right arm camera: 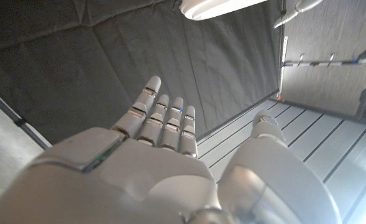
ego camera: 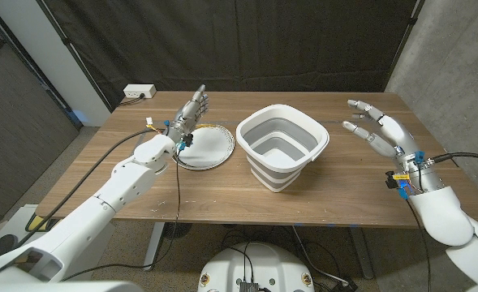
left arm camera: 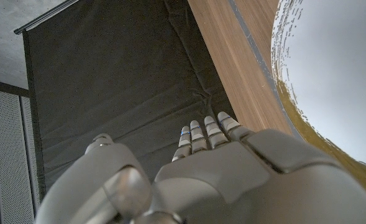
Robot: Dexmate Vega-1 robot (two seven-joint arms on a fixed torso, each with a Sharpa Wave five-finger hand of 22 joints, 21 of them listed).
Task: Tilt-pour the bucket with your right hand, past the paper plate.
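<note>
My right hand [ego camera: 378, 130] empty, fingers spread, well right of white-and-grey collapsible plastic bucket [ego camera: 282, 146] standing upright mid-table. White paper plate [ego camera: 205, 146] just left. Left hand [ego camera: 191, 112] over plate, fingers together. Risks: soft wall buckles under my grip; rim clips plate.

Even, moderately bright light falls from above; shadows under the bucket [ego camera: 282, 149] are soft. Wrist views blur close up, and the plate [left arm camera: 338, 74] glares white.

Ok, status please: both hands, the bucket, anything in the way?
Right hand open, apart from bucket. Left hand empty, over paper plate. Bucket upright, untouched. Path to it looks free.
</note>
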